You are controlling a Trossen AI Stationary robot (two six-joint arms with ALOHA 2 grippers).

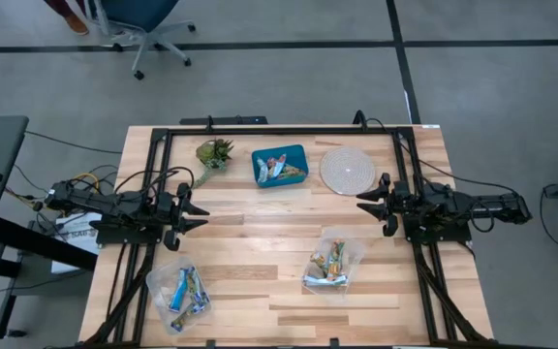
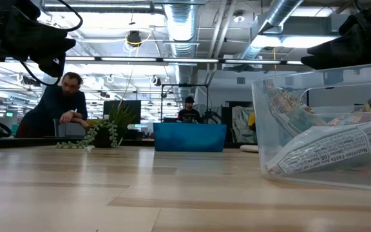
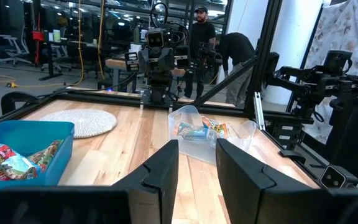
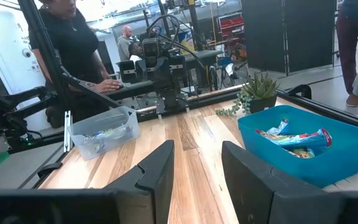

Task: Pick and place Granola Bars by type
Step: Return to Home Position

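The right clear bin (image 2: 314, 84) stands right against the low camera, with wrapped Granola Bars (image 2: 330, 149) pressed to its wall. At the table's far edge are the blue bin (image 2: 189, 136) and the spiky plant (image 2: 111, 129), with a person (image 2: 60, 106) leaning behind them. The left arm (image 2: 24, 35) and right arm (image 2: 359, 38) hang overhead as dark shapes, and their fingers cannot be read here.

From above, the left claw (image 1: 200, 211) and right claw (image 1: 364, 201) face each other across bare wood, well apart. Each has its fingers spread and holds nothing. The blue bin, with a few bars in it, lies between the claws but nearer the far edge. The plant is on the left claw's side, and a round woven mat (image 1: 347, 170) is close to the right claw. The left clear bin (image 1: 159, 279), holding blue bars, sits beside the left claw toward the front edge. The right clear bin, with orange and yellow bars, sits the same way by the right claw.

In its own wrist view, the left claw (image 3: 196, 146) shows a moderate empty gap. Ahead of it are the right clear bin, the mat and the blue bin, with the right arm facing it.

The right claw (image 4: 197, 149) is likewise parted and empty. Ahead of it are the blue bin, the plant and the left clear bin, with the left arm opposite.
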